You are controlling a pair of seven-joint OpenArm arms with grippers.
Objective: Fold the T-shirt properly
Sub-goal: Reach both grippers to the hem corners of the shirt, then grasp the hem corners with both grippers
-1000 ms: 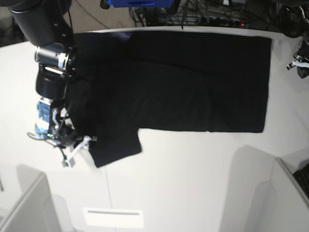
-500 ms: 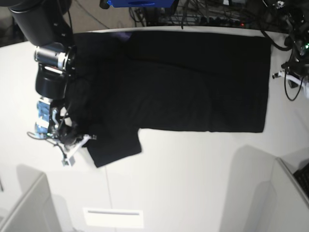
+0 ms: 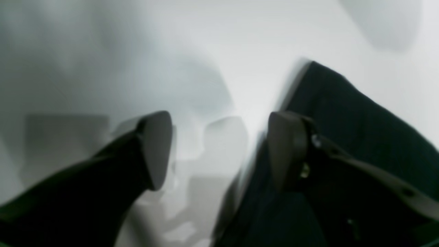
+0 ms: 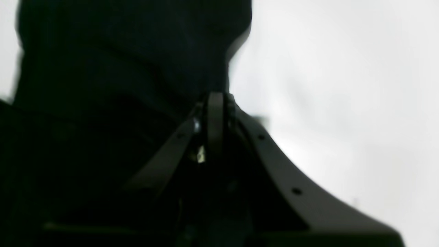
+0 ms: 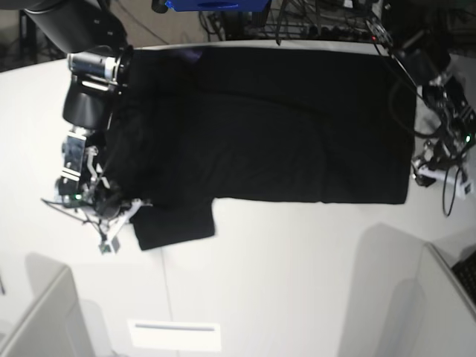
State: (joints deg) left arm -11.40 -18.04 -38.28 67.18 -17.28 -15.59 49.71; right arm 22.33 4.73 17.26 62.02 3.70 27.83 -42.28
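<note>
Black and plain, the large short-sleeved cloth T-shirt lay spread flat on the white table, its long axis running left to right across the base view. One short sleeve stuck out toward the near edge at the left end, and the straight hem sat at the right end. At that sleeve's corner the right gripper was clamped tight on the cloth, its two fingers pressed together with fabric between them. At the far end the left gripper hovered by the hem's near corner with its fingers spread wide, holding nothing.
</note>
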